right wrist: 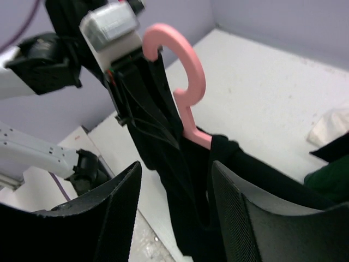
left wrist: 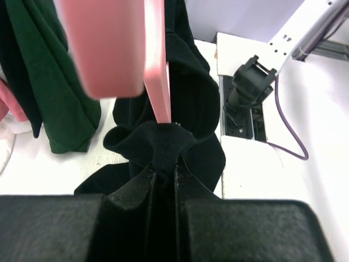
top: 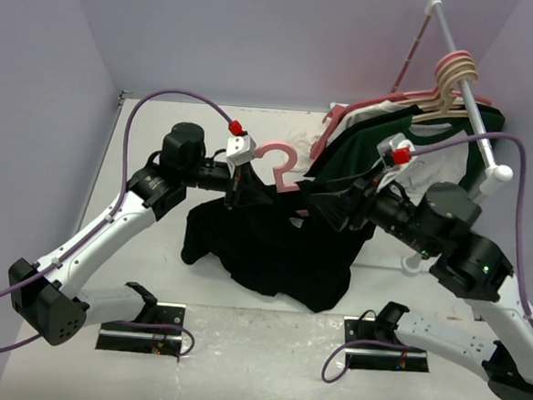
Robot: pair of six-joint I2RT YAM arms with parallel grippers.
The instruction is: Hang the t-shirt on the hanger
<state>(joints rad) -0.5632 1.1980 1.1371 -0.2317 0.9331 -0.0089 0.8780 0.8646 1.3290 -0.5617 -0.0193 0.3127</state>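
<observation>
Left gripper — jaws closed on a bunch of the black t-shirt, right at the foot of the pink hanger's neck. The left wrist view shows the cloth pinched tight. The hanger's bar is probably inside that fold, but I cannot confirm it.

Pink hanger stands upright above the pinch, hook uppermost. Only hook and neck show bare, the rest is under cloth. Its long axis appears to run left to right between the 2 grippers. The t-shirt hangs off it in a heap, with the lower folds resting on the table.

Right gripper — jaws spread wide, nothing held. In its wrist view the shirt's cloth lies straight ahead between the 2 fingers, below the hook. The right arm is the free one, so it is best placed to draw the cloth along the hanger.

Further right, a green shirt and cream hangers hang on the rack, close behind the right wrist. They look like a snag risk on any pull-back.
</observation>
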